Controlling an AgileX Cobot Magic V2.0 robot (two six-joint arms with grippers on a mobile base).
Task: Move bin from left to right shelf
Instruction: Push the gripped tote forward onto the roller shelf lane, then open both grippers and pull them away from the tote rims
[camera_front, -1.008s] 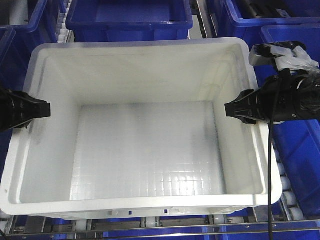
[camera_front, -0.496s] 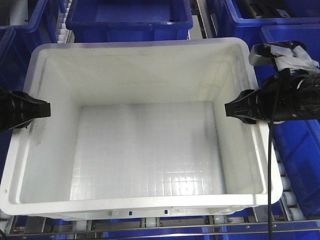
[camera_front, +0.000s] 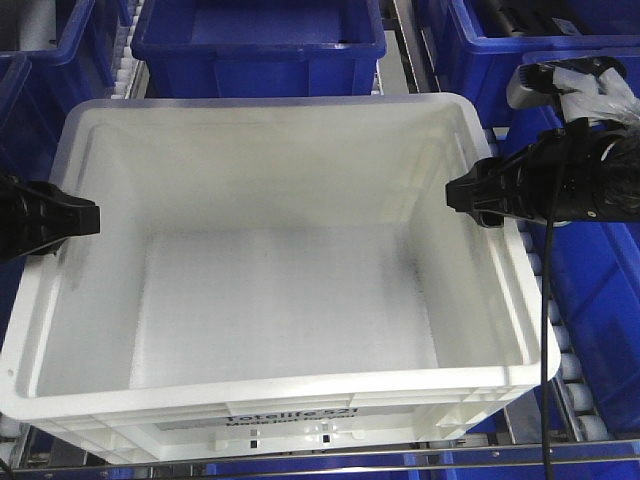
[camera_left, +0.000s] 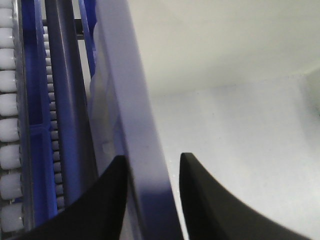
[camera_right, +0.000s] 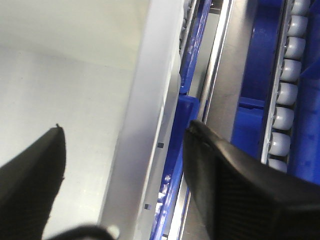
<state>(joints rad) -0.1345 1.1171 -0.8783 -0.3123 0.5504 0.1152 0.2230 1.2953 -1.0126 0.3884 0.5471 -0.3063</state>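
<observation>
The white bin (camera_front: 290, 290) fills the front view, tilted so its front wall and black print show. At its left rim, my left gripper (camera_front: 85, 220) has its black fingers closed over the rim (camera_left: 135, 100), one inside and one outside; it appears as (camera_left: 152, 167) in the left wrist view. My right gripper (camera_front: 470, 195) sits at the right rim (camera_right: 150, 100). In the right wrist view its fingers straddle that rim wide apart (camera_right: 124, 134), with gaps on both sides. The right shelf is under the bin.
Dark blue bins stand behind (camera_front: 260, 40), at back right (camera_front: 530, 30) and close along the right side (camera_front: 590, 300). White rollers (camera_front: 572, 372) and metal rails run under and beside the bin. A black cable (camera_front: 545, 330) hangs from the right arm.
The bin's near side has risen, so its front wall and print now show. The right gripper moved up the view along the rim. The left gripper has stayed put.
</observation>
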